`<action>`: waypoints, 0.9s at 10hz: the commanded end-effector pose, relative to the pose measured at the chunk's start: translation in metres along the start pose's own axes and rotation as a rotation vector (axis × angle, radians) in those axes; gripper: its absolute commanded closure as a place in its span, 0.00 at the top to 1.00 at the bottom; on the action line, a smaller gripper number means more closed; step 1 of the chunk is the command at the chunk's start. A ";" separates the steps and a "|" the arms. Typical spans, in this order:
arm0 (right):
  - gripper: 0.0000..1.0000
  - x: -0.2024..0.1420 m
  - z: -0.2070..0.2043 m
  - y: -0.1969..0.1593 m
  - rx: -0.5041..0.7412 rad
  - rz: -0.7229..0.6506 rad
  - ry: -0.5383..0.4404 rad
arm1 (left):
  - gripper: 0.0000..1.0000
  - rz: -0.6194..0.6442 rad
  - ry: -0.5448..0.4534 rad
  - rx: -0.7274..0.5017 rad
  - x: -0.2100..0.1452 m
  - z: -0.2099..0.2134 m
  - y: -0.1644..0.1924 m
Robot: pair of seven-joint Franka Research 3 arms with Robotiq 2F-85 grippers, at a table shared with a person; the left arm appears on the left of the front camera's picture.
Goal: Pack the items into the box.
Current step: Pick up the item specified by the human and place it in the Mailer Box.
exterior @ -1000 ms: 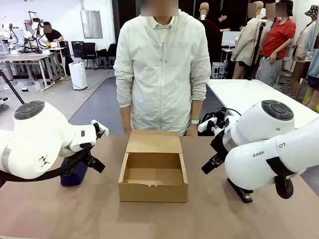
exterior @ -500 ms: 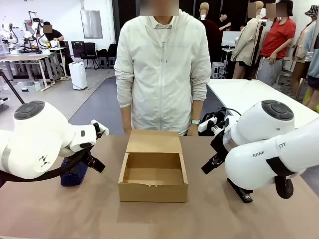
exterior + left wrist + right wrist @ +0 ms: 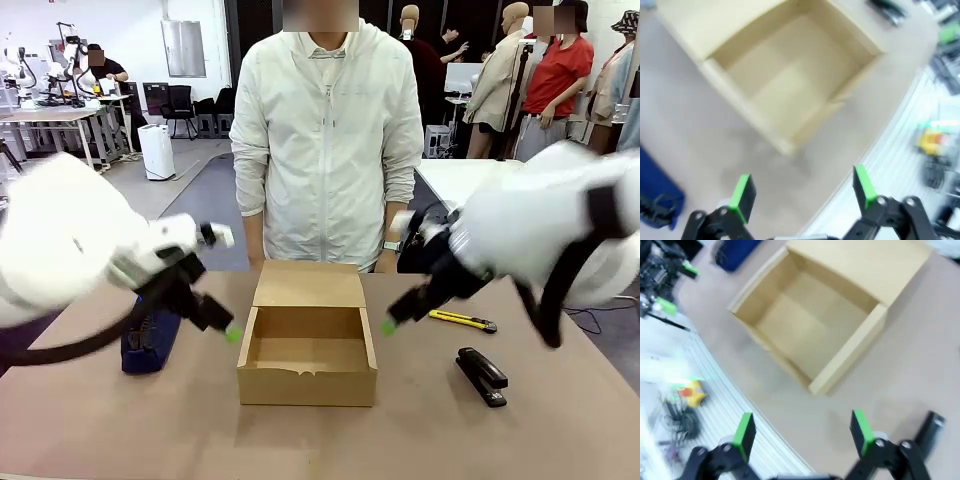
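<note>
The brown cardboard box [image 3: 308, 384] stands open and empty at the table's middle, its lid flap [image 3: 308, 285] folded back toward the person. A navy pouch [image 3: 150, 342] lies to its left, a black stapler [image 3: 482, 375] to its right. My left gripper [image 3: 226, 328] hovers open just off the box's left wall; in the left wrist view its fingers [image 3: 742, 192] spread wide over bare table beside the box [image 3: 785, 75], with the pouch [image 3: 655, 192] at the lower left. My right gripper [image 3: 391, 322] hovers open by the box's right wall, above the table near the box [image 3: 810, 315] and stapler [image 3: 931, 430].
A yellow utility knife [image 3: 461, 320] lies on the table right of the box, behind the stapler. A person in a white jacket [image 3: 325, 140] stands at the far edge, right behind the box flap. Both arms are motion-blurred.
Both arms have swung up and inward, bringing their grippers close to the box's sides. The right arm no longer covers the stapler, and the yellow knife has come into view.
</note>
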State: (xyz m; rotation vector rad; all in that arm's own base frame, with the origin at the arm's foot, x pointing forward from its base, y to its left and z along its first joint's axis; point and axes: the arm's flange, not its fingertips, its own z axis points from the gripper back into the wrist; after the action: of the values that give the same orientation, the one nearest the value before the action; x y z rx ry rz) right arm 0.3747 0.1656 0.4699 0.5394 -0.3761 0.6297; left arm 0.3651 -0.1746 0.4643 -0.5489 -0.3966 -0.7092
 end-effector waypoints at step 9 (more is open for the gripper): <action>1.00 -0.209 0.241 -0.204 0.372 -1.035 -0.751 | 1.00 0.726 -0.785 -0.248 -0.270 0.268 0.162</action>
State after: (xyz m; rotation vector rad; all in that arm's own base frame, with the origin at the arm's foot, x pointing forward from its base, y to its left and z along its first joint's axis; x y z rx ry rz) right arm 0.3026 -0.2202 0.4991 1.1702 -0.5741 -0.5300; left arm 0.2401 0.2233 0.4929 -1.0558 -0.7514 0.1751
